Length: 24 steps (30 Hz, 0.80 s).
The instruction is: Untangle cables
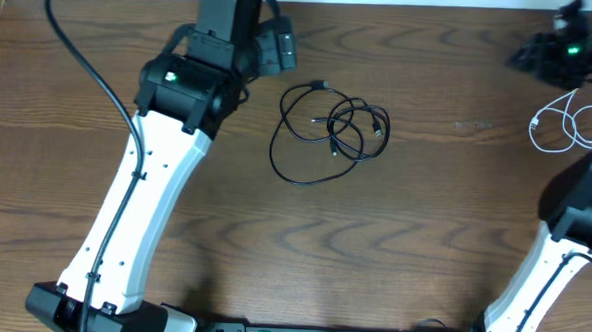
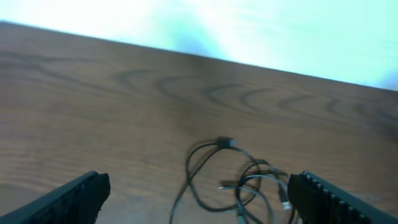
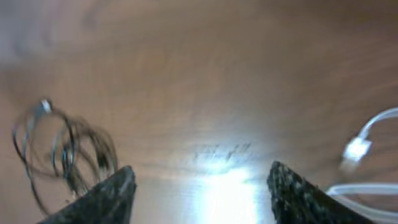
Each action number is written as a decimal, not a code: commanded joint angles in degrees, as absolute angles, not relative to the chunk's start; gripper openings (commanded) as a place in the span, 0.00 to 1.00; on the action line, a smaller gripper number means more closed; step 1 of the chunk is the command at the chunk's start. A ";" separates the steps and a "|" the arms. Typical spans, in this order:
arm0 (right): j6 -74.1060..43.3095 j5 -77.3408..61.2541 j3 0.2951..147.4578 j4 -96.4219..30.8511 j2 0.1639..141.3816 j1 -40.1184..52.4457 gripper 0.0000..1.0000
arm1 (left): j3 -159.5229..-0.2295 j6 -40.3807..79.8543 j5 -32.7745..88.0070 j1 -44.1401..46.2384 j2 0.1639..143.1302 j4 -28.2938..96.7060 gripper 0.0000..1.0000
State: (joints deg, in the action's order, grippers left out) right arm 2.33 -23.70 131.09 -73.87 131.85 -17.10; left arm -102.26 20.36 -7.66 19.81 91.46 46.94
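The black cable (image 1: 330, 127) lies in loose loops at the middle of the wooden table, a plug end at its top. It also shows in the left wrist view (image 2: 242, 183) and, blurred, in the right wrist view (image 3: 68, 149). The white cable (image 1: 563, 123) lies coiled at the right edge, apart from the black one; its plug shows in the right wrist view (image 3: 356, 149). My left gripper (image 1: 273, 47) is open and empty, up and left of the black cable; its fingers (image 2: 198, 196) straddle nothing. My right gripper (image 1: 553, 49) is open and empty at the far right, above the white cable.
The wooden table (image 1: 424, 222) fills the view. The left arm's white link (image 1: 139, 209) crosses the left half of the table. The right arm's base link (image 1: 557, 258) stands at the right front.
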 commanded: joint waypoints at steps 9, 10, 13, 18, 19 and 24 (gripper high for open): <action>-2.20 -7.05 121.21 -73.84 132.35 -16.43 0.52 | -102.63 21.45 -8.19 17.89 90.04 50.35 0.97; -2.31 -7.33 119.39 -72.18 132.35 -16.91 0.51 | -102.63 21.45 -8.19 17.89 90.04 50.43 0.97; -1.91 -8.10 114.87 -68.23 132.35 -17.80 0.34 | -102.63 21.45 -8.19 17.91 90.04 50.50 0.97; -1.39 -8.08 108.92 -65.39 132.35 -19.38 0.01 | -102.61 21.50 -8.19 17.91 90.04 50.61 0.97; -1.41 -8.08 108.16 -65.06 132.35 -19.73 0.01 | -102.61 21.50 -8.16 17.91 90.04 50.61 0.96; -1.48 -6.96 104.71 -61.45 132.35 -21.89 0.01 | -102.61 21.50 -8.19 17.91 90.04 50.54 0.97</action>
